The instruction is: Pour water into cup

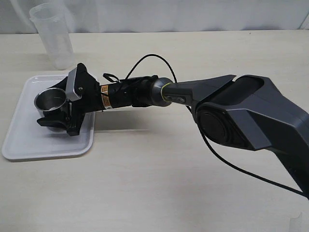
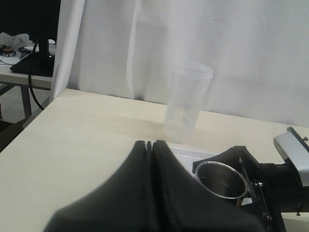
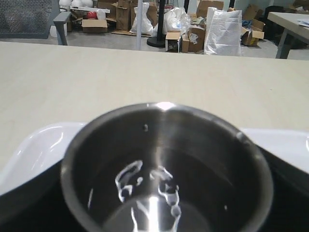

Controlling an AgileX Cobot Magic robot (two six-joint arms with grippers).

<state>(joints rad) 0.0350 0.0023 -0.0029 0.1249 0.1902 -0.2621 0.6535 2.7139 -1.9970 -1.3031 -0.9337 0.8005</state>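
Observation:
The steel cup [image 1: 49, 100] stands upright over the white tray [image 1: 29, 145], held between the black fingers of my right gripper [image 1: 50, 108], which reaches in from the right. In the right wrist view the cup [image 3: 164, 145] fills the frame, with shiny wet-looking streaks on its inside bottom. The translucent plastic beaker [image 1: 52, 36] stands upright on the table behind the tray. I cannot make out the water in it. My left gripper [image 2: 148, 143] is shut and empty, well above the table in front of the beaker [image 2: 187, 101] and the cup [image 2: 222, 179].
The right arm [image 1: 231, 111] stretches across the table's middle with a black cable [image 1: 154, 60] looping above it. A white curtain [image 2: 193, 43] hangs behind the table. The tray's rim [image 3: 38, 145] shows around the cup.

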